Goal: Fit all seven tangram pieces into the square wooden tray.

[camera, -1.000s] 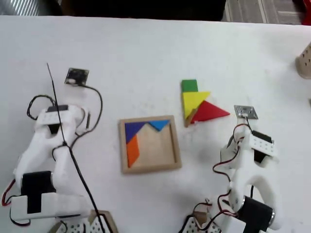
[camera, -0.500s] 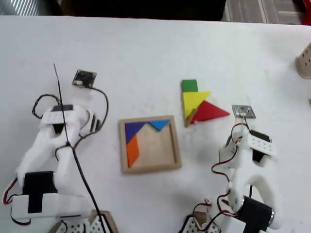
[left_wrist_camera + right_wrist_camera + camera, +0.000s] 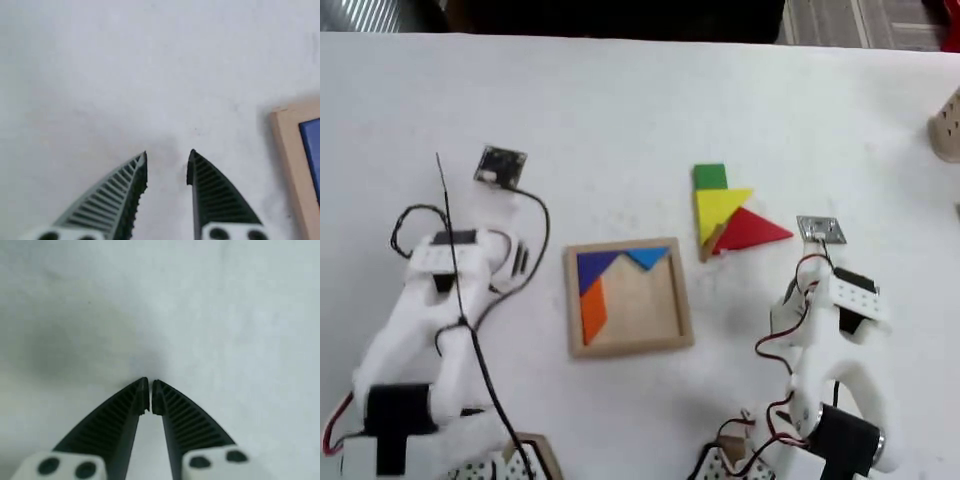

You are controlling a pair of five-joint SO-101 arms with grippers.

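Left pincer (image 3: 167,155) slightly open, empty, over bare surface (image 3: 620,110). Tray (image 3: 628,346) just beside it, on side toward other arm. Right pincer (image 3: 150,383) closed, empty.

Already in tray: dark blue triangle (image 3: 593,268), light blue triangle (image 3: 647,257), orange piece (image 3: 592,309).

Green square (image 3: 710,177), yellow triangle (image 3: 720,206) and red triangle (image 3: 750,230) lie clustered ahead of right pincer, toward tray side.

Likely next: red triangle. Open your pincer wide first, descend straight, pinch across thin edges. Pieces touch, so expect neighbours to shift.

Surface white, plain. Room dark beyond far edge.
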